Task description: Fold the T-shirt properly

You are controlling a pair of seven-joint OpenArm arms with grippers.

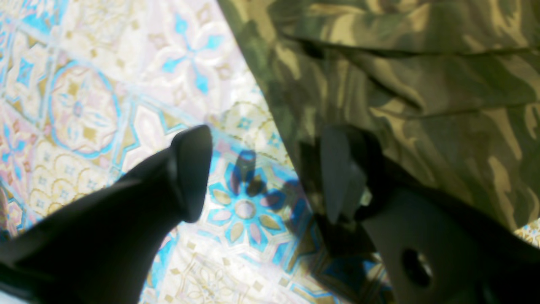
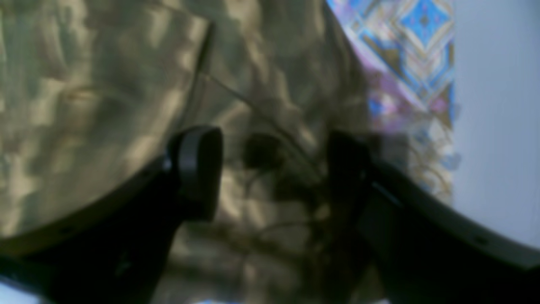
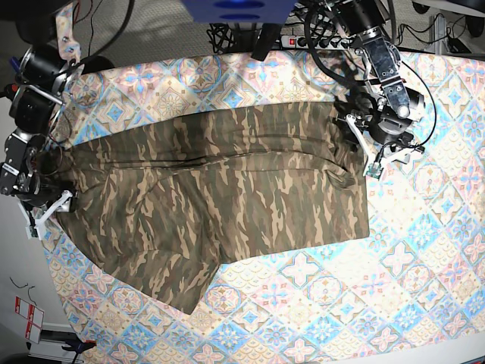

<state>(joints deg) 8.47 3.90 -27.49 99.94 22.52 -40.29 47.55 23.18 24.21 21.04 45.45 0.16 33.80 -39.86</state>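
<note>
The camouflage T-shirt (image 3: pixel 227 189) lies spread across the patterned tablecloth (image 3: pixel 424 250), with one fold running along its upper part. My left gripper (image 3: pixel 364 148) hangs at the shirt's right edge. In the left wrist view it (image 1: pixel 265 177) is open: one finger (image 1: pixel 192 169) is over the tablecloth, the other (image 1: pixel 337 177) over the T-shirt (image 1: pixel 422 105) edge. My right gripper (image 3: pixel 45 205) is at the shirt's left end. The blurred right wrist view shows it (image 2: pixel 272 169) open just above the T-shirt (image 2: pixel 105 105), with nothing clamped between its fingers.
The tablecloth (image 1: pixel 105 84) covers the whole table. A pale surface beyond the table's edge (image 2: pixel 498 126) shows beside my right gripper. A power strip (image 3: pixel 303 38) and its cable lie at the front left, beyond the tablecloth's edge.
</note>
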